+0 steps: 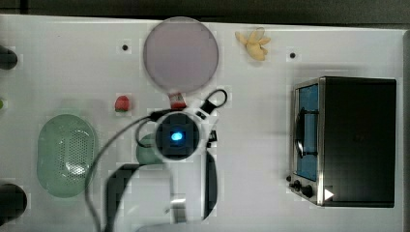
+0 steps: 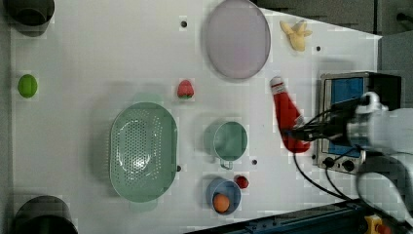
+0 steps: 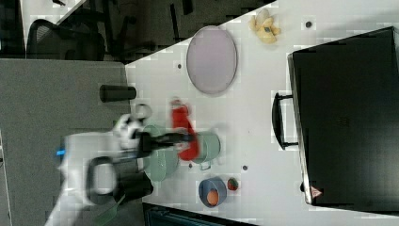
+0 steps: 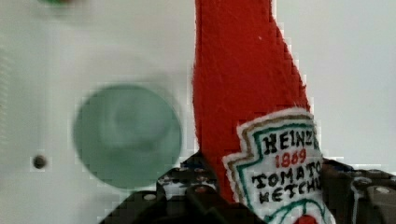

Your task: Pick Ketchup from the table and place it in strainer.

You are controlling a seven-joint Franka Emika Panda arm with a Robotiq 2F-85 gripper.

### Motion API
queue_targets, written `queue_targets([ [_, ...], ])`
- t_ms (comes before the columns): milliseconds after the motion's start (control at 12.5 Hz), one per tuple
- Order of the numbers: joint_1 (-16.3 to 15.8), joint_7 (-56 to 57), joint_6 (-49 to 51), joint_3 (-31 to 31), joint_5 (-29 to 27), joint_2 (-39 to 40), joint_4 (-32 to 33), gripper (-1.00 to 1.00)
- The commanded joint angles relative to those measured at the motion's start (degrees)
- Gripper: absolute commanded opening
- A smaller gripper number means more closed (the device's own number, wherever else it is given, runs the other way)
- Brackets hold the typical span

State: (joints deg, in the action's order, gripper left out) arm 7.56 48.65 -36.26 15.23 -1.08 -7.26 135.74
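- The Ketchup (image 2: 287, 114) is pinched by the gripper (image 2: 295, 132) at its lower body; in the left view the bottle is seen lifted, cap end toward the round greyish plate (image 2: 237, 38), base end by the toaster oven (image 2: 351, 97).
- In the wrist view the Ketchup (image 4: 247, 93) is seen betw. the 2 dark fingers (image 4: 187, 196), which are pressed on either side of the white label; jaws are held apart only by the bottle's width.
- In the right view the bottle (image 3: 184, 132) is seen blurred, with the gripper (image 3: 186, 138) across it, above the green mug (image 3: 207, 147).
- In the top view the bottle is mostly covered by the arm's wrist (image 1: 177, 135); a red bit (image 1: 178, 100) is seen just below the plate (image 1: 180, 54).
- The strainer (image 2: 142, 151) is seen well apart from the bottle, toward the left view's left, w/ nothing in it.
- The green mug (image 2: 226, 141) is placed betw. strainer and bottle in the left view.
- 1 strawberry (image 2: 185, 89) is seen near the strainer's upper edge in the left view; another (image 2: 241, 182) sits just beside a blue bowl (image 2: 222, 194) that holds an orange ball.
- A banana (image 2: 296, 34) lies near the table (image 2: 97, 58) far edge; a green lime (image 2: 27, 85) is seen at the left view's left.
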Motion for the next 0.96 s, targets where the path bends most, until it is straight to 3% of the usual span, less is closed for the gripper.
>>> queue_targets([
  [80,-2.66,-12.44,7.15,6.40,-2.65,-2.93,-4.59,0.29],
  [320,-4.30,-24.37,7.46,13.58,-7.70,-1.92,-7.41,0.29],
  [560,-5.09,-33.45,5.10,21.60,-8.06,1.54,-9.28,0.29],
  [960,-5.48,-49.07,-8.32,30.37,-7.16,11.43,-9.51,0.29],
])
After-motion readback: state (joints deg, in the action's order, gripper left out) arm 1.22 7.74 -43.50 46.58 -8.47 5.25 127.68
